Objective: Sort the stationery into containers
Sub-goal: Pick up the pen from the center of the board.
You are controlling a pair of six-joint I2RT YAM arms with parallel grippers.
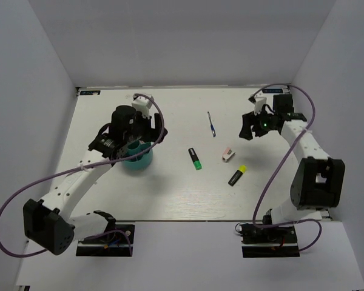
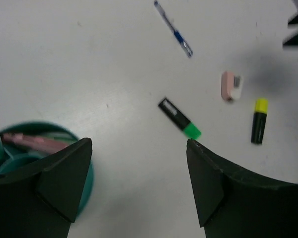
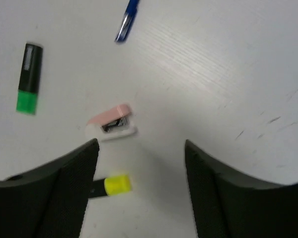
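My left gripper (image 2: 138, 148) hangs spread wide with nothing between its fingers, high above the table, to the right of and beyond the round teal organiser (image 1: 141, 161), which stands toward the left edge of the table (image 1: 170, 203), about halfway between the near and far edges. In one of its compartments a pink item (image 2: 37, 143) lies slanted; what else is in there I cannot make out. My right gripper (image 3: 140, 146) is parted too and holds nothing - it hovers toward the far right corner, above bare tabletop. Four pieces lie loose in the middle of the table, all apart from each other: the blue pen (image 1: 212, 124) nearest the far edge, the black-green highlighter (image 1: 195, 158) closest to the organiser, the small white-pink piece (image 1: 229, 155) to its right, and the black-yellow highlighter (image 1: 237, 176) nearest the near edge. In my right wrist view the white-pink piece sits just beyond one fingertip - not touching it
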